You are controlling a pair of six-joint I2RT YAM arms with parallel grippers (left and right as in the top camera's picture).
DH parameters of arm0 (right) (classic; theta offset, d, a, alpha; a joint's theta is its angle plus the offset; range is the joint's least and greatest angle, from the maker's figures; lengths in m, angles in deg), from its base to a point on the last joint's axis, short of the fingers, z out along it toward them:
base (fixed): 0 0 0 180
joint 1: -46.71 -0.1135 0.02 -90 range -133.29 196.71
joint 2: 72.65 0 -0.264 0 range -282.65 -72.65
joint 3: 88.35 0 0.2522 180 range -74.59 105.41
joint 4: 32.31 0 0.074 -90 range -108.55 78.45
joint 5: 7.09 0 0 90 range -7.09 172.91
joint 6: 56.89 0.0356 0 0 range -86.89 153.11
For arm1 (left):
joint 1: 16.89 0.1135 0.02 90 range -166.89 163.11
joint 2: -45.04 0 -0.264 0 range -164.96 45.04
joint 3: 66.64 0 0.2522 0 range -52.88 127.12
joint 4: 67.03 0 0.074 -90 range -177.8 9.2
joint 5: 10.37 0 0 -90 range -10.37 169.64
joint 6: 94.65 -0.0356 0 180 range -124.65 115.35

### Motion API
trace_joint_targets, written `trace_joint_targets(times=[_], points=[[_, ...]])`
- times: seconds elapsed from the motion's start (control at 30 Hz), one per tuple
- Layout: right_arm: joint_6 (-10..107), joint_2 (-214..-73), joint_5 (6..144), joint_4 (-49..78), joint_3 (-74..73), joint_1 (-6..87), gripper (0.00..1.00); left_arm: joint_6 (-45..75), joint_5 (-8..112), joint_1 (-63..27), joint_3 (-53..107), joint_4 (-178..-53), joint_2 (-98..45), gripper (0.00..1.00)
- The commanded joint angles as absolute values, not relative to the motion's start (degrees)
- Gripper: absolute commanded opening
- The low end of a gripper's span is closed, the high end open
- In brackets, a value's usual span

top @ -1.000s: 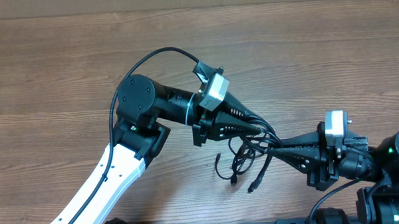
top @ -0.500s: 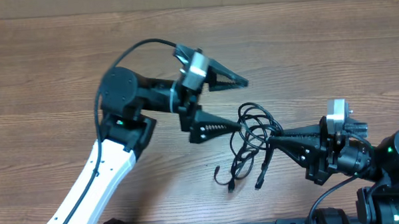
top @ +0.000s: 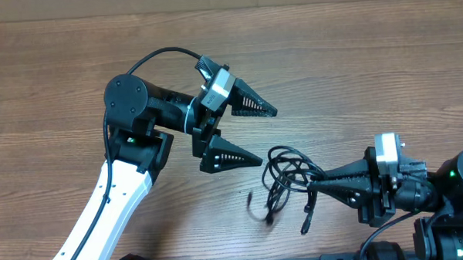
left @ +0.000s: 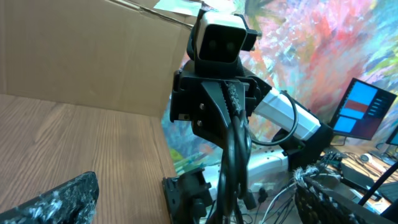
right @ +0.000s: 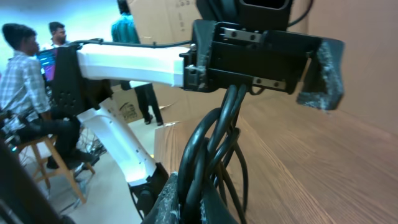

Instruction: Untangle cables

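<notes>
Overhead, the cables (top: 278,186) show as a small bunch of thin black loops just off the tip of the right gripper (top: 314,185). Its fingers are pressed together on the strands at the side of the bunch nearest it, and two loose plug ends trail away below that tip over the wooden table (top: 368,63). On the far side of the bunch from the right gripper, the left gripper (top: 268,136) stands apart from the cables, its two fingers spread wide with nothing between them.
</notes>
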State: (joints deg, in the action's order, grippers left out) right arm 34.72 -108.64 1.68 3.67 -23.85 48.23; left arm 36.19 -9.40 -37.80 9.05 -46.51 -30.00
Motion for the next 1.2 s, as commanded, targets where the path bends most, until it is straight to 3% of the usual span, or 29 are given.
trace_joint_targets(times=[0.0,0.5,0.63,0.83,0.9,0.93,1.03,1.07,1.17], points=[[32.99,-108.33,-1.54,2.86,-22.49,48.32,0.04,37.19,-10.86,-39.42,10.26,-46.36,-30.33,1.0],[33.01,-108.33,-5.91,-6.54,-22.49,48.32,0.04,37.17,-8.09,-43.35,10.23,-47.87,-30.62,1.0],[33.01,-108.33,-5.91,-8.46,-22.49,48.32,0.04,37.15,-8.35,-43.79,10.23,-48.0,-30.62,0.87],[33.01,-108.33,-5.86,-9.09,-22.49,48.32,0.04,37.13,-8.26,-45.38,10.21,-47.98,-30.62,0.81],[33.01,-108.33,-5.86,-9.09,-22.49,48.32,0.04,37.13,-8.22,-45.8,10.23,-47.98,-30.62,0.72],[33.01,-108.33,-5.84,-9.09,-22.49,48.32,0.04,37.13,-8.13,-45.87,10.23,-47.98,-30.62,0.62],[33.01,-108.33,-5.71,-9.07,-22.49,48.32,0.04,37.15,-7.8,-45.91,10.21,-48.0,-30.62,0.28],[33.01,-108.33,-5.71,-9.07,-22.49,48.32,0.04,37.17,-7.19,-45.91,10.23,-47.98,-30.62,0.04],[33.01,-108.33,-5.71,-9.03,-22.49,48.32,0.09,37.15,-6.51,-45.91,10.23,-47.96,-30.62,0.04]])
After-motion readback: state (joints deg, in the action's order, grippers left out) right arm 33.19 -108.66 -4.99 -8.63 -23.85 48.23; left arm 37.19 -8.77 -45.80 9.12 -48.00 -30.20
